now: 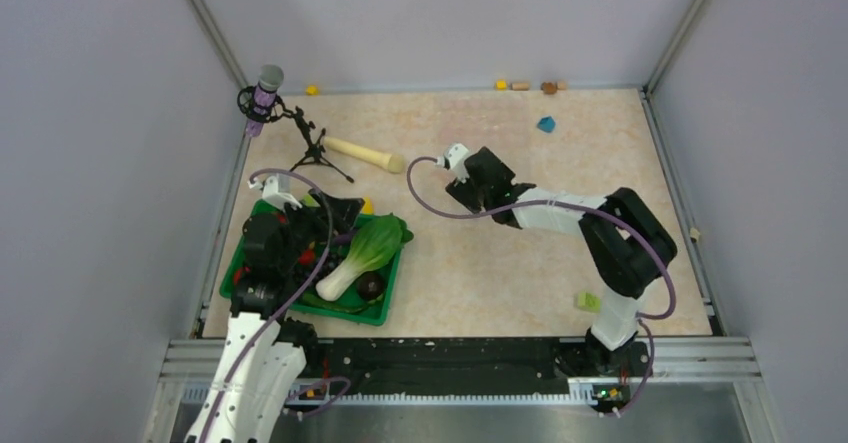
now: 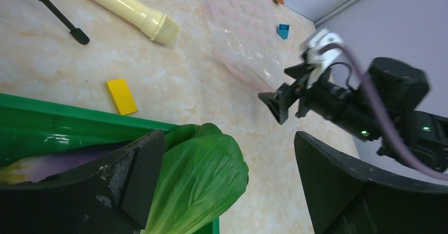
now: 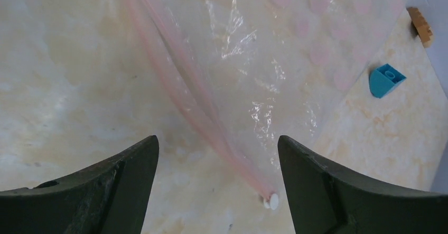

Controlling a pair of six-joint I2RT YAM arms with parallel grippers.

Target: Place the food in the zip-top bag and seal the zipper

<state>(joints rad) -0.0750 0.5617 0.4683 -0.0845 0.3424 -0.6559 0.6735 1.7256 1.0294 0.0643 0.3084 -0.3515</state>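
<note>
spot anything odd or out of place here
Stray blocks lie loose: a blue block beside the zip-top bag, a yellow block by the green tray, a green block near the right arm's base.

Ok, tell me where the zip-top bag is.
Right wrist view: the zip-top bag lies flat on the table below the open right claw, between the cream microphone and the blue block.

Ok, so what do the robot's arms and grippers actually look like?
The left arm and right arm both mix white links with bulky black joints; a purple cable loops along each. The left gripper and right gripper have broad, matte black, wedge-shaped fingers. A white block caps the right wrist, with small green lights on its housing.
</note>
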